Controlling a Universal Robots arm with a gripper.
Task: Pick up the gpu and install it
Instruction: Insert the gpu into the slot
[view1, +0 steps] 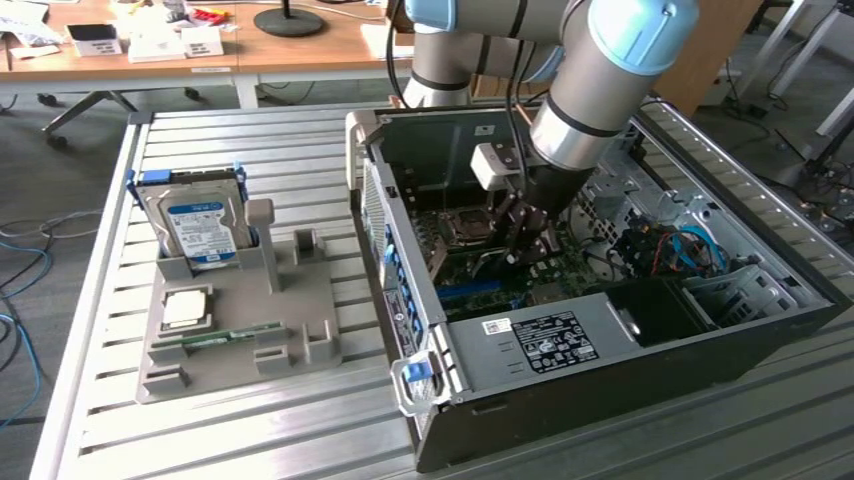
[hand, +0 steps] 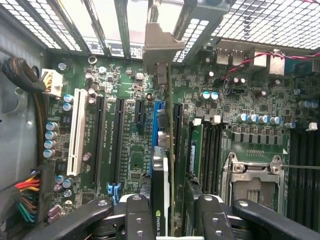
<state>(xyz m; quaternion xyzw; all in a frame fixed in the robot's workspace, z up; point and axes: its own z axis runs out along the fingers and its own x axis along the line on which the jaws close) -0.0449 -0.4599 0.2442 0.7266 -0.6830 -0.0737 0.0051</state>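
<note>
Wrist view: thin gpu (hand: 160, 192) edge-on (silver bracket (hand: 161, 42)), between part-open fingers (hand: 137, 220).

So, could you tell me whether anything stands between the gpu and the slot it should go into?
Nothing visible does. The gripper is part open around the gpu, which stands edge-on right along the blue slot on the motherboard. The black slots beside it are bare.

Inside the open computer case (view1: 601, 380), the fingers (view1: 513, 218) are part open around the gpu (view1: 526, 252) above the motherboard (view1: 461, 265).
</note>
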